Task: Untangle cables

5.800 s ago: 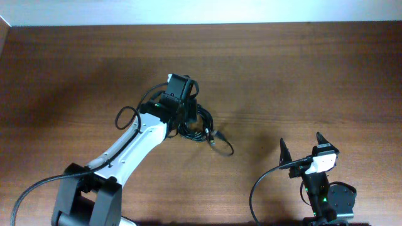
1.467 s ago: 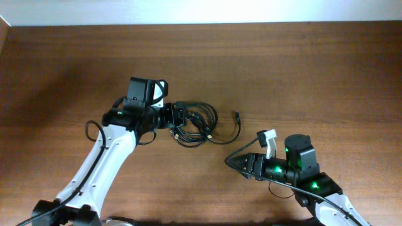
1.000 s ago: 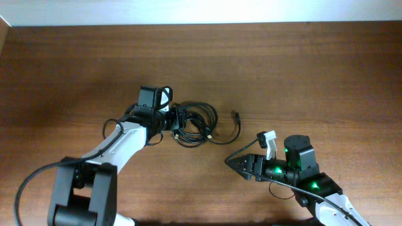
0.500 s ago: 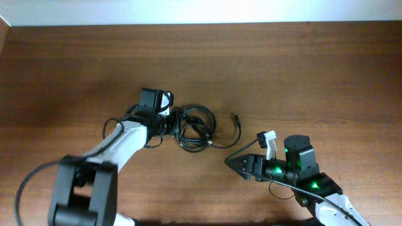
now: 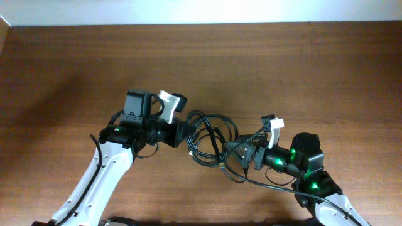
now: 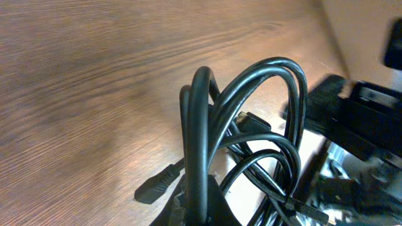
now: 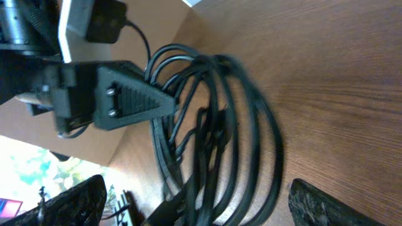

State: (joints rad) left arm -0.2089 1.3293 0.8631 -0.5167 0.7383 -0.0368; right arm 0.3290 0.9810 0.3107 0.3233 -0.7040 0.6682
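The bundle of thin black cables [image 5: 210,135] is mid-way across the brown wooden surface [image 5: 282,63], between the arms. The left wrist view shows the left gripper [image 6: 195,210] with its jaws clamped on upright loops. The right wrist view shows the right gripper [image 7: 201,201] with its jaws spread wide around the loops, gripping nothing.

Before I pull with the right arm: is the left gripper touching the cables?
Touching. In the left wrist view the cables run straight down into the left gripper and are clamped there at the bottom edge.
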